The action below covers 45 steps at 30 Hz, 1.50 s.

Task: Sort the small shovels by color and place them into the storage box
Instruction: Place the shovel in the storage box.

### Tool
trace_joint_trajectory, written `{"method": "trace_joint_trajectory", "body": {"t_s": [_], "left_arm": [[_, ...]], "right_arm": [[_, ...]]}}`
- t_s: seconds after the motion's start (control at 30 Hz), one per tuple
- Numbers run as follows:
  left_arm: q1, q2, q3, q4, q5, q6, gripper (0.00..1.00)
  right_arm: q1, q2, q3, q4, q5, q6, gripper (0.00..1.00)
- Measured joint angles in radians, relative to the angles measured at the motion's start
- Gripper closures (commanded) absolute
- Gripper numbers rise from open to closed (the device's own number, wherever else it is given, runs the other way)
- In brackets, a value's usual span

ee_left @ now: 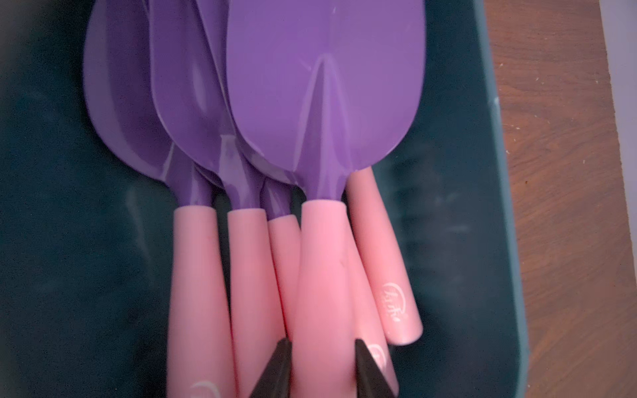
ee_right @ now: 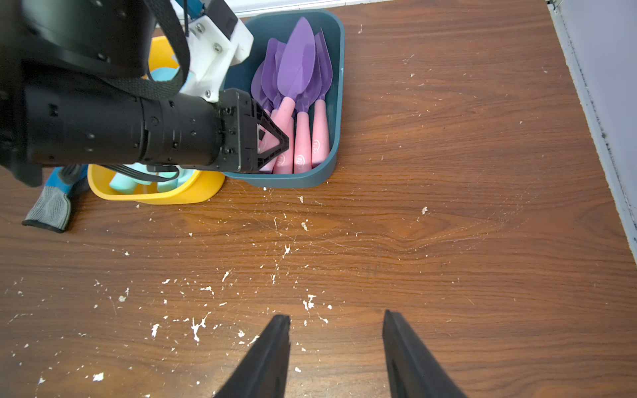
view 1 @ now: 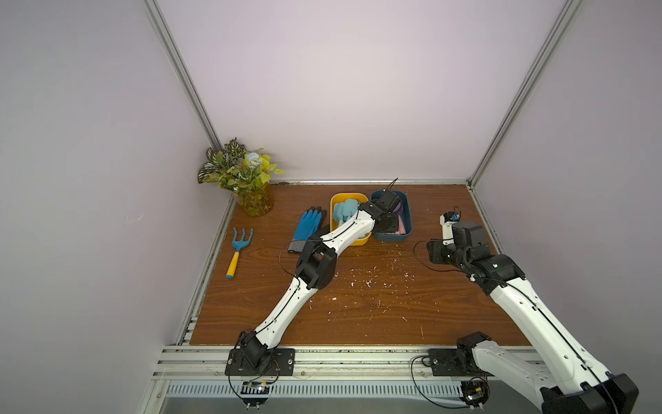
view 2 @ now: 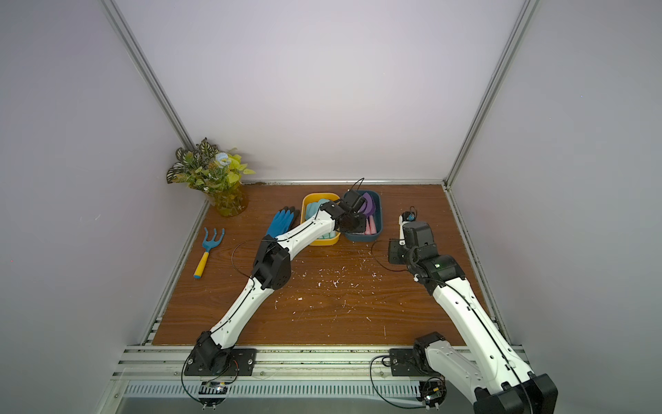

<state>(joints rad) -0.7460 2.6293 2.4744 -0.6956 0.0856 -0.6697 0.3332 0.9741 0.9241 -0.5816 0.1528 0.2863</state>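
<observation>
- Purple shovels (ee_left: 193, 103) with pink handles lie bunched in the dark teal box (ee_left: 496, 172). Blades all point to one end and handles to the other. Six handles can be counted in the left wrist view.
- The top purple shovel (ee_left: 324, 103) rests on the rest of the bunch, with a ridge running down the middle of its blade.
- Left gripper (ee_left: 322, 341): the black fingertips (ee_left: 281, 365) sit one on each side of the top shovel's pink handle. They press against it near the butt end.
- Pale aqua shovels (view 1: 345, 209) lie in the yellow box (view 1: 349, 195), which stands side by side with the teal box, touching or nearly so. The left arm crosses over the yellow box in both top views.
- Right gripper (ee_right: 335, 313): jaws apart with nothing between them, over the bare wooden table (ee_right: 448, 241), well apart from both boxes.
- White flecks (ee_right: 196, 327) are scattered across the middle of the table.
- The blue glove (view 1: 310, 224) lies just beside the yellow box.
- The blue rake (view 1: 240, 243) with a yellow handle lies farther out, near the table edge.
- The plant (view 1: 247, 175) stands in a yellowish jar in the far corner.
</observation>
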Motion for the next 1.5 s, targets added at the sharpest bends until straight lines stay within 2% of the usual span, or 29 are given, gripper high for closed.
{"method": "trace_joint_trajectory", "body": {"t_s": [0.37,0.63,0.77,0.93,1.07,1.13,1.33,1.4,1.5], "left_arm": [[0.000,0.000,0.000,0.005,0.000,0.009,0.61],[-0.003,-0.039,-0.019,-0.008,-0.005,0.045,0.42],[-0.012,-0.116,-0.042,-0.014,-0.026,0.082,0.37],[-0.028,-0.309,-0.139,-0.010,-0.072,0.139,0.34],[-0.039,-0.551,-0.348,0.043,-0.145,0.188,0.33],[-0.040,-0.707,-0.532,0.116,-0.188,0.210,0.32],[-0.027,-1.190,-1.148,0.396,-0.357,0.259,0.21],[0.010,-1.308,-1.295,0.461,-0.391,0.267,0.17],[0.111,-1.424,-1.443,0.518,-0.434,0.273,0.12]], "right_arm": [[0.000,0.000,0.000,-0.015,0.001,-0.006,0.49],[0.000,0.000,0.009,-0.030,0.004,-0.004,0.49],[0.000,0.000,0.034,-0.047,0.002,0.005,0.48],[0.000,0.001,0.062,-0.047,-0.004,0.020,0.48],[0.000,0.003,0.072,-0.039,-0.019,0.039,0.47],[0.000,0.003,0.072,-0.029,-0.029,0.053,0.46],[0.000,0.003,0.046,0.057,-0.027,0.104,0.48],[0.000,0.003,0.023,0.088,-0.019,0.119,0.48],[0.000,0.003,-0.007,0.131,0.016,0.127,0.48]]}}
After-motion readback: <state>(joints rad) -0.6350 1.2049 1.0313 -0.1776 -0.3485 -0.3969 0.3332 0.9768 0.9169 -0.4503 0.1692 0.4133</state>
